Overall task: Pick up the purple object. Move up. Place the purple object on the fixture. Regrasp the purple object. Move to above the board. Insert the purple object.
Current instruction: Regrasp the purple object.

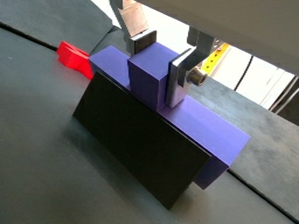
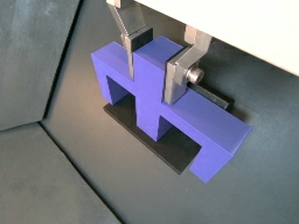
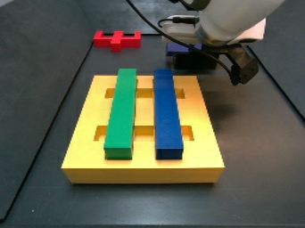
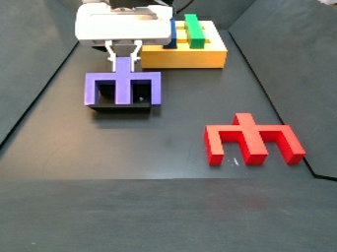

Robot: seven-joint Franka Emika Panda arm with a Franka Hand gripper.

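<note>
1. The purple object [image 2: 158, 105] rests on the dark fixture [image 1: 140, 144], with bare floor around it.
2. The yellow board [image 3: 143, 151] lies nearby; the red piece [image 4: 250, 138] lies well apart.
3. The gripper [image 2: 156, 63] clamps the comb-shaped purple object's middle prong.

Purple object [image 3: 181, 51] and gripper [image 3: 197, 55] in a side view mostly behind the arm.

Red piece [image 4: 253, 139] on floor; green bar [image 3: 120, 112], blue bar [image 3: 167, 110] side by side.
</note>
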